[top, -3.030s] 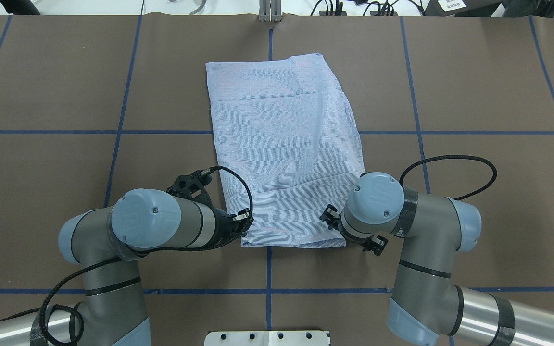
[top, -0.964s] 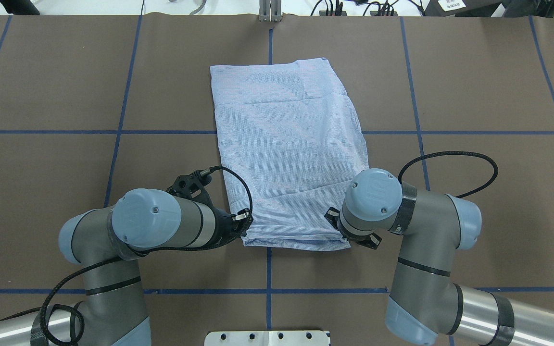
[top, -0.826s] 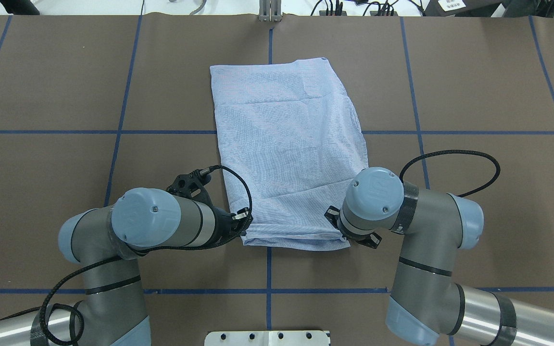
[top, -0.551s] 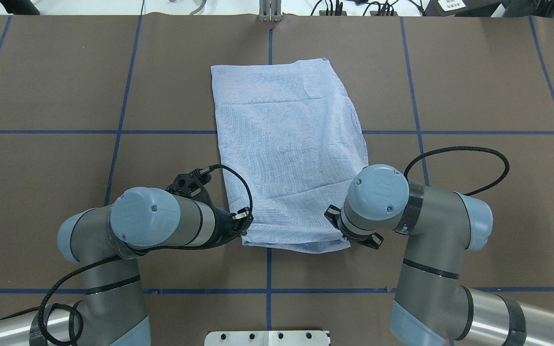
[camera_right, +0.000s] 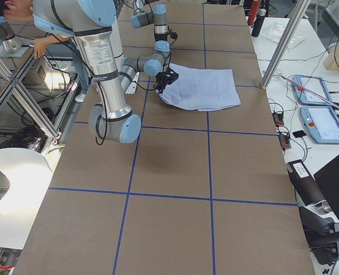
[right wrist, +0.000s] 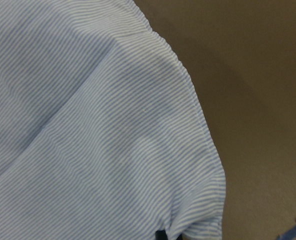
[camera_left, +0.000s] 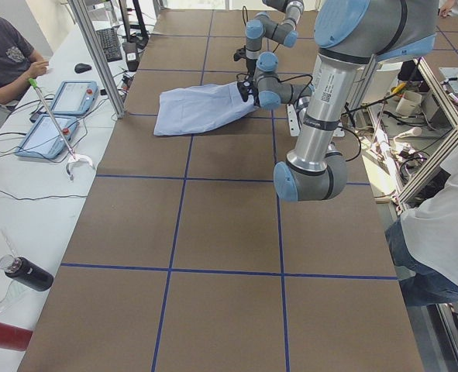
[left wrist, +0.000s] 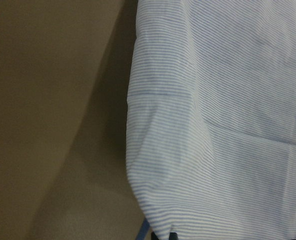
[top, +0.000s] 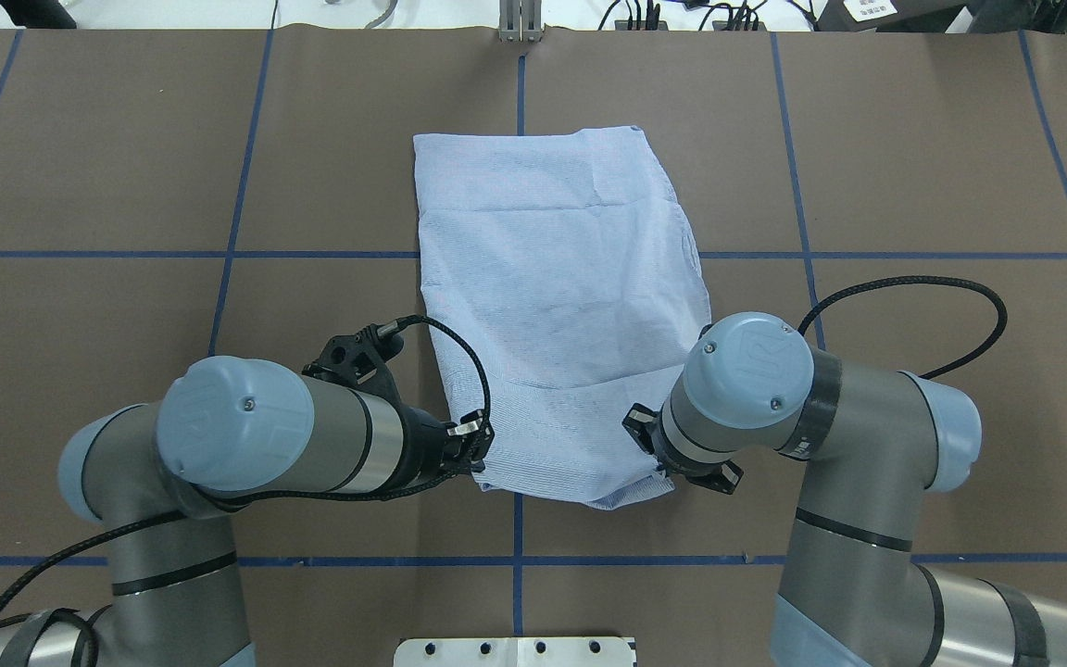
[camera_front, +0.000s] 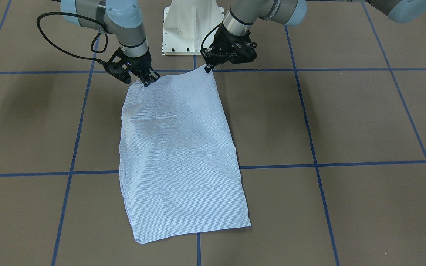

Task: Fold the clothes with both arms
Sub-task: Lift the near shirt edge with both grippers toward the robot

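Note:
The clothes are one light blue, finely striped shirt (top: 561, 278), folded into a long rectangle on the brown table. Its edge nearest the robot is raised off the surface, and the far end lies flat (camera_front: 183, 192). My left gripper (top: 478, 456) is shut on the shirt's near left corner. My right gripper (top: 659, 460) is shut on the near right corner. The front-facing view has the left gripper (camera_front: 208, 68) and the right gripper (camera_front: 146, 82) pinching those two corners above the table. Both wrist views are filled with striped cloth (left wrist: 223, 125) (right wrist: 87, 140) over brown table.
The white pedestal base (camera_front: 192, 26) stands just behind the lifted edge. Blue tape lines (top: 802, 255) grid the table. Beyond the far edge are tablets (camera_left: 74, 97), bottles (camera_left: 27, 273) and a seated person (camera_left: 4, 54). A person (camera_left: 445, 225) stands beside the robot.
Both grippers rose and drew back toward the robot with the corners. The near edge lifted and sagged between them, and the shirt's far end slid a little closer.

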You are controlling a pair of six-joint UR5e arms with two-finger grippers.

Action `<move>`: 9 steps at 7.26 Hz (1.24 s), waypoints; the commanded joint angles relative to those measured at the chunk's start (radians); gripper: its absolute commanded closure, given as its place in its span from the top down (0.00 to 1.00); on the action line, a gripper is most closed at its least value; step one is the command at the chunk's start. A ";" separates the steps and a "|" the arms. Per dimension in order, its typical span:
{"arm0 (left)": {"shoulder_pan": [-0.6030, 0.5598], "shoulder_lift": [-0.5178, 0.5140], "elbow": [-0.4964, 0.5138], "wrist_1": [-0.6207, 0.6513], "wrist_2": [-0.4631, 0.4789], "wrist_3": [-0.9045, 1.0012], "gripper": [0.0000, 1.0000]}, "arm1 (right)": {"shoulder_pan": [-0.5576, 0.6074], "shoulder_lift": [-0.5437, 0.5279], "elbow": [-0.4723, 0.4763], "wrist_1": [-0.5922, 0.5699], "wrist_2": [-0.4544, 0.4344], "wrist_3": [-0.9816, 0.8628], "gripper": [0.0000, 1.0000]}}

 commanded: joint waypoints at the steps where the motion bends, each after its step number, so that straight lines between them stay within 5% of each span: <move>1: 0.052 -0.001 -0.141 0.136 -0.012 -0.007 0.00 | -0.042 0.008 0.130 -0.146 0.086 0.022 0.00; 4: 0.112 0.006 -0.165 0.185 -0.010 -0.007 0.00 | -0.063 0.006 0.234 -0.205 0.250 0.044 0.00; 6: 0.114 0.007 -0.265 0.308 -0.030 -0.006 0.00 | -0.083 0.005 0.282 -0.208 0.252 0.093 0.00; 9: 0.095 -0.011 -0.261 0.333 -0.061 0.008 0.00 | -0.016 0.041 0.278 -0.202 0.251 0.080 0.00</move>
